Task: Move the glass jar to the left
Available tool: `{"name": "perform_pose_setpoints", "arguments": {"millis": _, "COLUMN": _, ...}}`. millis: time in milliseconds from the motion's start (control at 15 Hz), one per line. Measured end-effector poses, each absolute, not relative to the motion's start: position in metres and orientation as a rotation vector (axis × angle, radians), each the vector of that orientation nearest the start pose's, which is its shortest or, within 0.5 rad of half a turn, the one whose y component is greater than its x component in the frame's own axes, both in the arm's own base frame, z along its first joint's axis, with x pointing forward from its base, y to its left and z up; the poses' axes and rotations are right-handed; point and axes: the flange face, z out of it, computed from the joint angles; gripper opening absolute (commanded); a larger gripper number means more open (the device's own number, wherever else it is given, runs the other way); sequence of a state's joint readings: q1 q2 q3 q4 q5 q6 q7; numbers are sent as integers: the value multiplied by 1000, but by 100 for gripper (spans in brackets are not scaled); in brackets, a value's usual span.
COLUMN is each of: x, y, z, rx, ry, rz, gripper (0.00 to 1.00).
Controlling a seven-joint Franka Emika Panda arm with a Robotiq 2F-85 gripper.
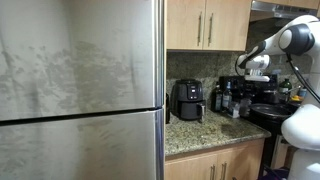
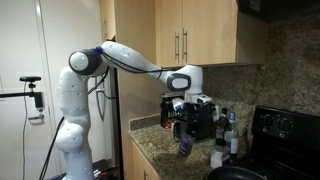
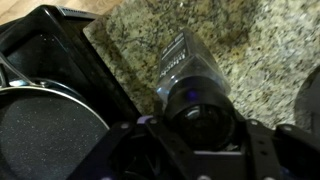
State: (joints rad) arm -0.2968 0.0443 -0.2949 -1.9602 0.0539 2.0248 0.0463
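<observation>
The glass jar [image 3: 182, 62] has a dark lid and a label on its clear body. In the wrist view it sits between my gripper's [image 3: 196, 125] two dark fingers, lid toward the camera, above the speckled granite counter [image 3: 250, 40]. The gripper looks shut on the jar. In an exterior view my gripper [image 2: 184, 135] hangs down from the white arm and holds the jar [image 2: 184, 149] well above the counter, in front of the black air fryer [image 2: 203, 120]. In an exterior view the gripper [image 1: 252, 72] is over the counter's stove end; the jar is too small to make out there.
A black stove [image 3: 45, 60] with a round pan [image 3: 40, 135] lies beside the jar. Several bottles [image 2: 226, 132] stand near the stove [image 2: 285, 128]. The air fryer [image 1: 187, 99] stands against the backsplash. A steel fridge [image 1: 80, 90] ends the counter. Wooden cabinets [image 2: 190, 35] hang overhead.
</observation>
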Motion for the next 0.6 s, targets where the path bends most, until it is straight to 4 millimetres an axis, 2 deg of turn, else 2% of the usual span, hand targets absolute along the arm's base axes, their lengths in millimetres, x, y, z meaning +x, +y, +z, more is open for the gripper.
{"name": "perform_pose_setpoints", "arguments": {"millis": 67, "x": 464, "y": -299, "z": 463, "rx": -2952, "ry": 928, "rz": -46, "gripper": 51}}
{"name": "perform_pose_setpoints", "arguments": {"millis": 267, "x": 428, "y": -267, "z": 482, "rx": -2947, "ry": 771, "rz": -40, "gripper": 51}}
{"name": "perform_pose_setpoints", "arguments": {"millis": 333, "x": 422, "y": -264, "z": 485, "rx": -2945, "ry": 758, "rz": -49, "gripper": 26}}
{"name": "perform_pose_setpoints", "arguments": {"millis": 467, "x": 419, "y": -262, "z": 485, "rx": -2943, "ry": 752, "rz": -50, "gripper": 26}}
{"name": "perform_pose_setpoints", "arguments": {"millis": 600, "x": 421, "y": -251, "z": 480, "rx": -2961, "ry": 638, "rz": -27, "gripper": 26}}
